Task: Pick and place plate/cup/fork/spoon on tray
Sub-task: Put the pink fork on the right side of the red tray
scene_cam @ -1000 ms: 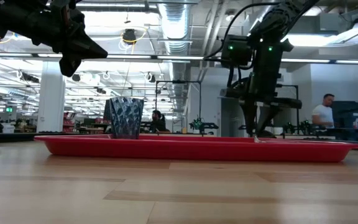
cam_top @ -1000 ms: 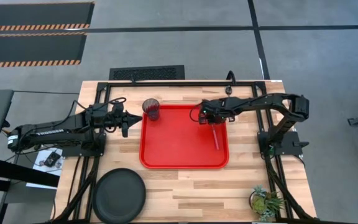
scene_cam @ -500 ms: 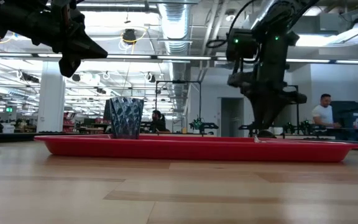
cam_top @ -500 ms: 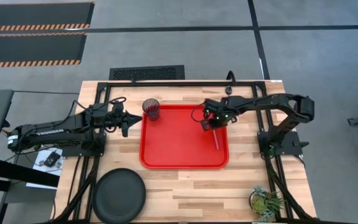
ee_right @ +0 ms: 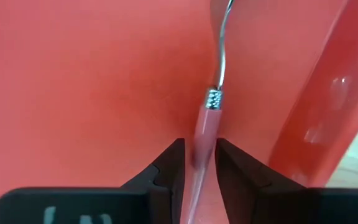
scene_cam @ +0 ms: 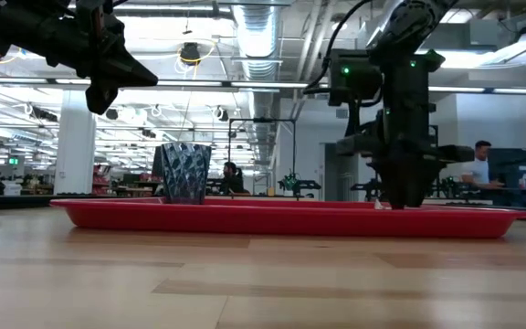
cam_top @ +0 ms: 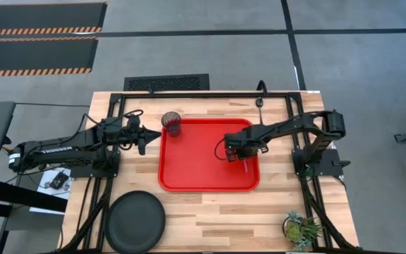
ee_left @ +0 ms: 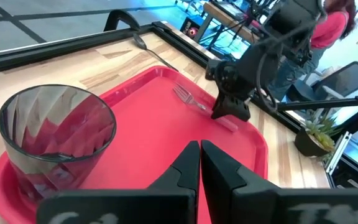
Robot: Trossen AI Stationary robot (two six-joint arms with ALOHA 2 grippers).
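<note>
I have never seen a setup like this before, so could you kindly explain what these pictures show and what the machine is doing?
Two dark robot arms stand at a wooden table, each ending in a two-finger pincer. One picture looks straight down, one looks level across the tabletop, and two come from cameras on the arms' wrists.

On the table lies a red tray. A dark cup stands in one corner of it, and a fork with a red handle lies near its right edge. A black plate sits off the tray, a spoon lies at the table's far edge, and a small plant stands in a corner.

The right pincer is down on the tray with its fingers on either side of the fork's handle. The left pincer waits shut beside the tray, holding nothing.
</note>
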